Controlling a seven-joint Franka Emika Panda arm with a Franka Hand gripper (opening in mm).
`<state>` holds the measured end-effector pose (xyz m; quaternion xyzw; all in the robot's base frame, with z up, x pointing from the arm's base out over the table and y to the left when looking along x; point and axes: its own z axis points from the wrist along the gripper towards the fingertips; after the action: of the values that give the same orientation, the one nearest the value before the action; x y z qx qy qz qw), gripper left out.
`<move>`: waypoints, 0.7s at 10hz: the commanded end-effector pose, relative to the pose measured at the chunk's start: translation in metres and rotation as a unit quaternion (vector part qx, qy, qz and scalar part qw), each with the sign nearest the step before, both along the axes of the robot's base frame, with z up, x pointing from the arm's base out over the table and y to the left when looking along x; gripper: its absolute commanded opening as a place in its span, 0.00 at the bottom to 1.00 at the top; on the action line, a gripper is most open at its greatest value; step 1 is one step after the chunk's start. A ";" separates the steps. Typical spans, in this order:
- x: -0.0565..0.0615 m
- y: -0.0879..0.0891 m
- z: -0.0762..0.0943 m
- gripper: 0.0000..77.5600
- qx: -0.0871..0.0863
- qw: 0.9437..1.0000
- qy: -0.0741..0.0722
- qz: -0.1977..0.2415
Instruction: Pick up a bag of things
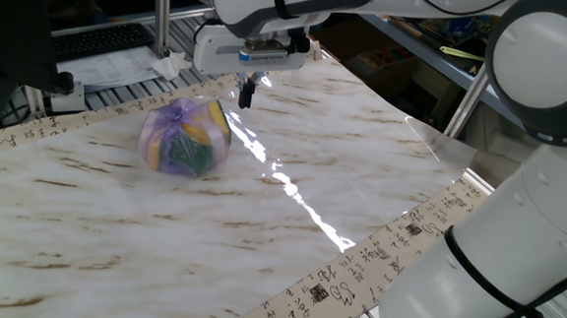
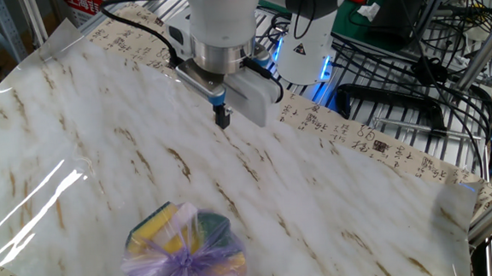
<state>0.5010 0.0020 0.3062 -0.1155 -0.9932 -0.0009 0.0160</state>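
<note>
The bag of things is a roundish translucent purple plastic bag, knotted on top, with yellow and dark green items inside. It lies on the marble-patterned table towards its far left in one fixed view, and at the near edge in the other fixed view. My gripper hangs above the table, to the right of the bag and apart from it. It also shows in the other fixed view. Its dark fingers are pressed together and hold nothing.
The table is edged with a printed paper strip. A glare streak runs across the marble. Metal racks with cables and a lit device stand behind the table. My white arm looms at the right.
</note>
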 end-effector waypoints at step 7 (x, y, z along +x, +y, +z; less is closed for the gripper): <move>0.001 0.000 0.002 0.00 0.032 0.997 0.000 -0.067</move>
<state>0.5013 0.0018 0.3070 -0.1201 -0.9927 -0.0110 0.0085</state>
